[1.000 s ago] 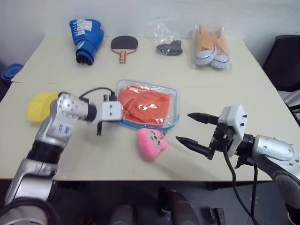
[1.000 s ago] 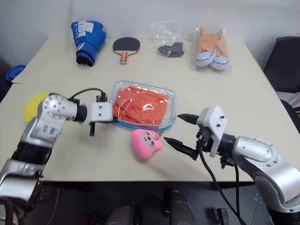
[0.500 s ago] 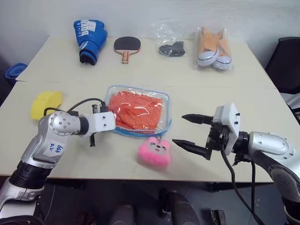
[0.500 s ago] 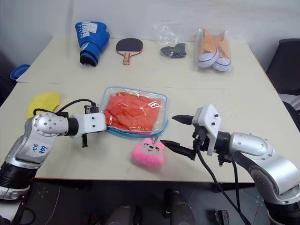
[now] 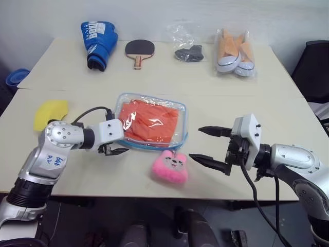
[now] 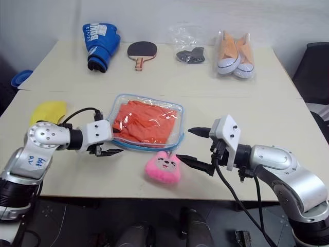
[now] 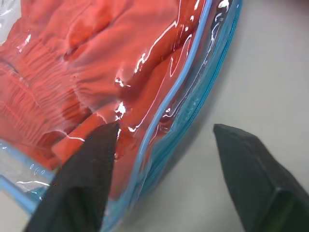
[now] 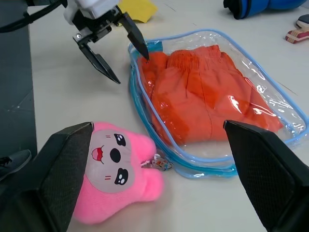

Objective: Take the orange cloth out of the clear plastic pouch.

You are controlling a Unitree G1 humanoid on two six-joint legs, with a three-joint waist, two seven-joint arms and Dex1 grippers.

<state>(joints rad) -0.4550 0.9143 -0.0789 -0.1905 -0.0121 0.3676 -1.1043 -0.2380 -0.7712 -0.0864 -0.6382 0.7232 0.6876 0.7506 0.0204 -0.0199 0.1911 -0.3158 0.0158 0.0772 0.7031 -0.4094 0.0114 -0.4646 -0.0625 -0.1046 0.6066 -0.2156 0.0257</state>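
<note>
Pouch (image 5: 150, 121) lies flat at centre of the head-camera frame, on the table (image 5: 169, 72). Orange cloth (image 5: 152, 120) inside it, folded, filling most of the clear window. Pink plush charm (image 5: 169, 167) sits just below the pouch's lower right corner, tethered by a small clip.

Left gripper (image 8: 114, 46) is at the pouch's left edge, its two black fingers spread wide and gripping nothing. In the left wrist view one finger (image 7: 82, 179) overlaps the blue trim and the other stands over bare table; we cannot tell whether it presses the plastic or only hovers above it.

Right gripper (image 5: 207, 146) sits right of centre, well apart from the pouch and just right of the charm, fingers fully apart, empty.

Step in hand, as we judge it: getting a hold on the pouch edge; cloth not yet drawn out. We cannot make out whether the zipper is open.

Next move likely calls for one gripper to pin or pinch the trim while the other reaches the opening for a fold of cloth. Slick plastic may slide on the table.
</note>
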